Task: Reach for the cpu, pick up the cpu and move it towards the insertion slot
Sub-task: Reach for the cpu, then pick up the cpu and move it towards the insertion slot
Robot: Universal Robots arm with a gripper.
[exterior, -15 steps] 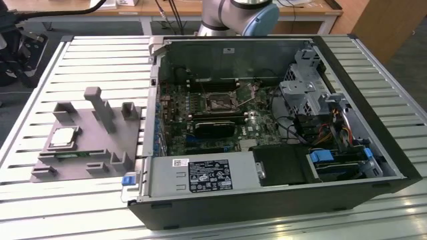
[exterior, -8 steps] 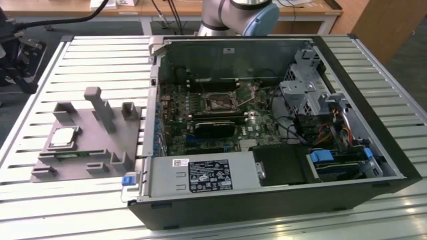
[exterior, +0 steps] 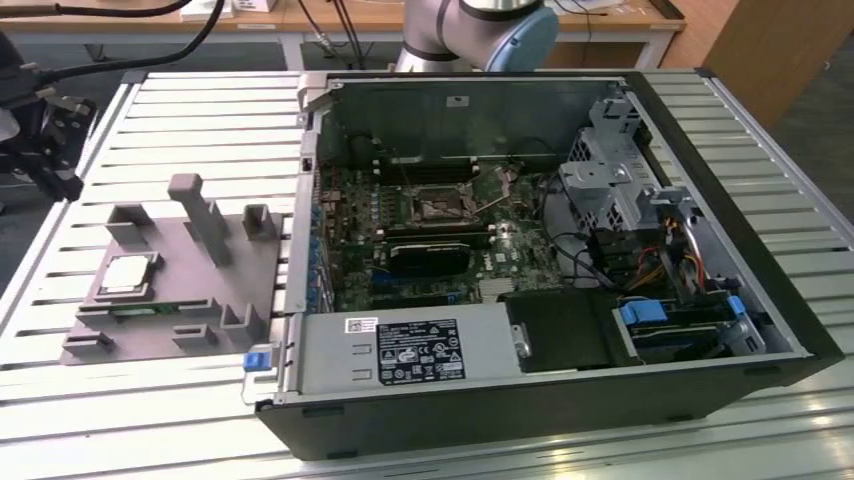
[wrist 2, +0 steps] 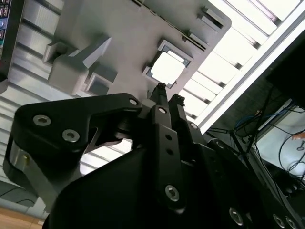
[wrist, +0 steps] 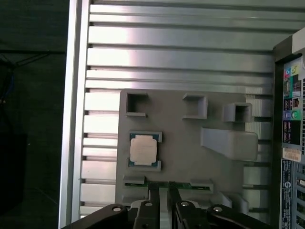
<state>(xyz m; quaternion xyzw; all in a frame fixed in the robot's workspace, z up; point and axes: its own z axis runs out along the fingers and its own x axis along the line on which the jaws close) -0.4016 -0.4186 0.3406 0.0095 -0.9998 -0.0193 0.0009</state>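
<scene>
The cpu, a small square chip with a silvery top, lies flat in a pocket of the grey holder plate at the exterior view's left, outside the computer case. The insertion slot is a dark square socket on the motherboard inside the open case. In both wrist views my gripper hangs above the plate and apart from the cpu. Its fingertips stand almost together with nothing between them, over the plate's edge beside the chip.
A narrow green memory stick lies in the holder plate beside the cpu. A tall grey post rises from the plate. A black heatsink block sits near the socket. Black arm hardware with cables hangs at the exterior view's left edge.
</scene>
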